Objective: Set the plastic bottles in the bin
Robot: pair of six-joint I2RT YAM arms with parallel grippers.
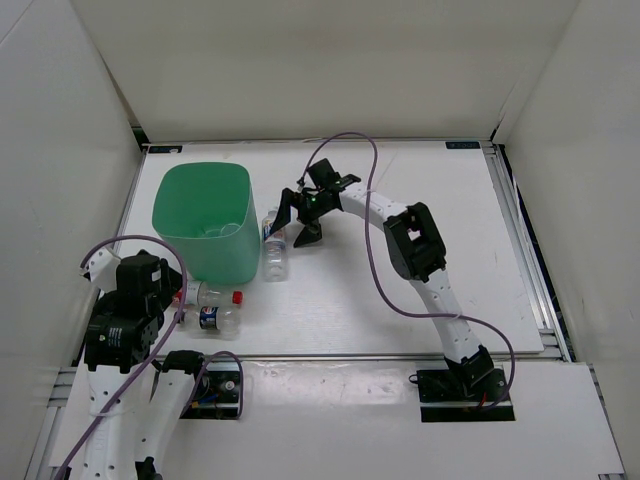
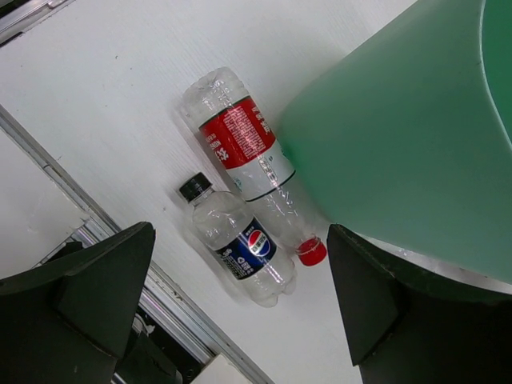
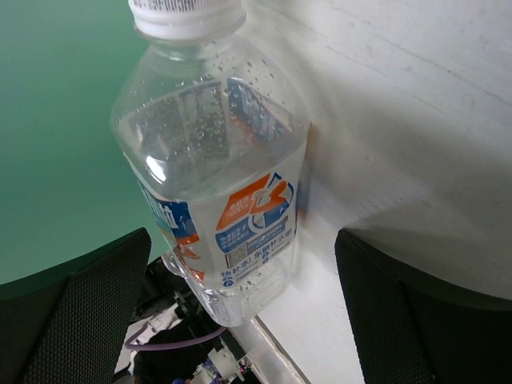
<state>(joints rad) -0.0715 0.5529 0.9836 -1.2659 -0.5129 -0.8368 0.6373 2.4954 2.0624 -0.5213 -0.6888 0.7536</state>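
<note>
The mint-green bin (image 1: 205, 225) stands at the left rear of the table. A white-blue labelled bottle (image 1: 274, 248) lies against its right side. My right gripper (image 1: 297, 225) is open just right of and above this bottle. In the right wrist view the bottle (image 3: 228, 184) shows between the open fingers (image 3: 416, 312), not gripped. A red-label, red-cap bottle (image 2: 244, 148) and a dark-blue-label bottle (image 2: 240, 244) lie side by side in front of the bin (image 2: 400, 136). My left gripper (image 2: 240, 312) hovers open above them. A faint clear shape (image 1: 215, 232) lies inside the bin.
The metal rail of the table's near edge (image 2: 120, 240) runs just beside the dark-blue-label bottle. White walls enclose the table on three sides. The right arm's purple cable (image 1: 375, 250) loops over the middle of the table.
</note>
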